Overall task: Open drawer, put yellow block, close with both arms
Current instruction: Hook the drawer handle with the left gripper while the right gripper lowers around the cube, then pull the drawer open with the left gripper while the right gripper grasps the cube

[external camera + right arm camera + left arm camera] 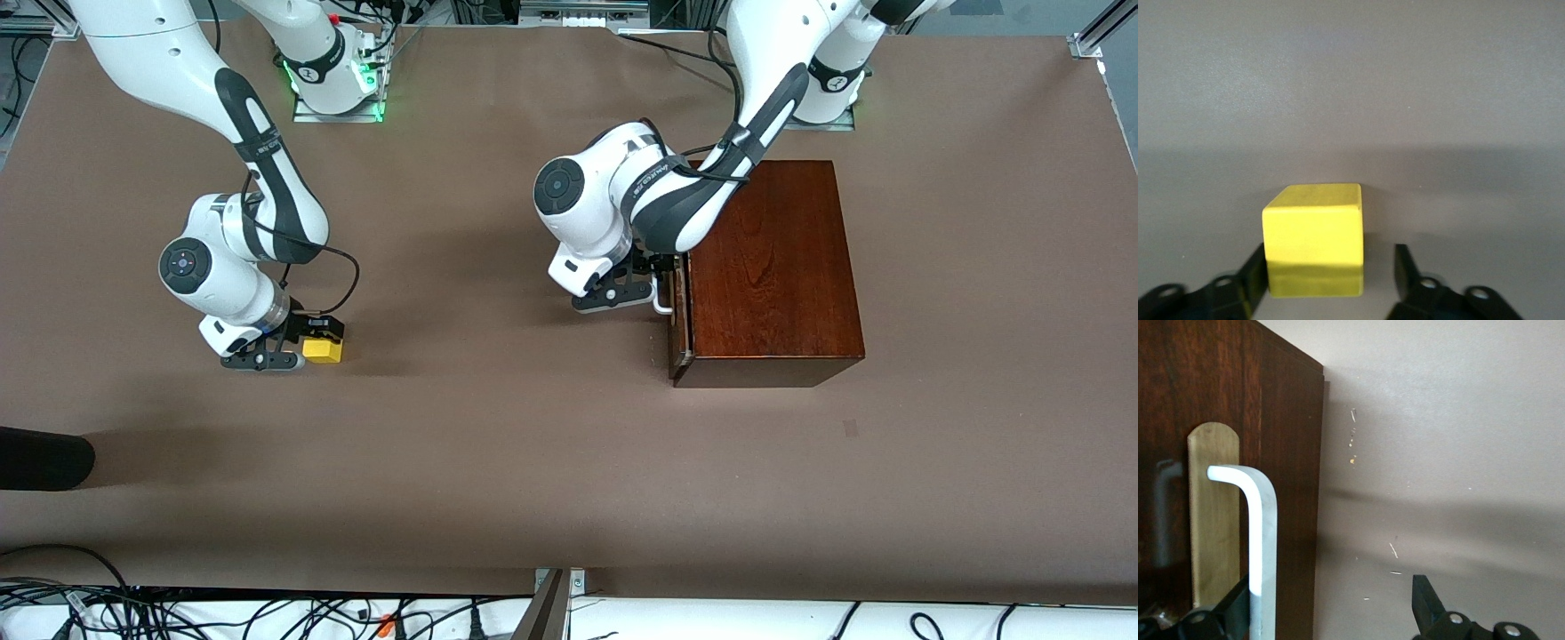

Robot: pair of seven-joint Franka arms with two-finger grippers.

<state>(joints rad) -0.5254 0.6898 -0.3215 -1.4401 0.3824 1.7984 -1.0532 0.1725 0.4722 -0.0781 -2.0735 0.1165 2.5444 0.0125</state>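
Observation:
The yellow block [323, 349] [1315, 233] rests on the brown table toward the right arm's end. My right gripper [309, 347] [1331, 257] is down around it and open: one finger touches a side of the block, the other stands a small gap away. The dark wooden box [773, 258] stands toward the left arm's end, its drawer [680, 311] [1291, 487] about flush with it. My left gripper [653, 286] [1331, 593] is open at the white handle [662, 304] [1261, 540], one finger right beside the bar and the other well apart from it.
A black rounded object [44, 458] juts in at the right arm's end, nearer the front camera than the block. Bare brown table [498, 427] lies between the block and the box. Cables [267, 613] run along the table's front edge.

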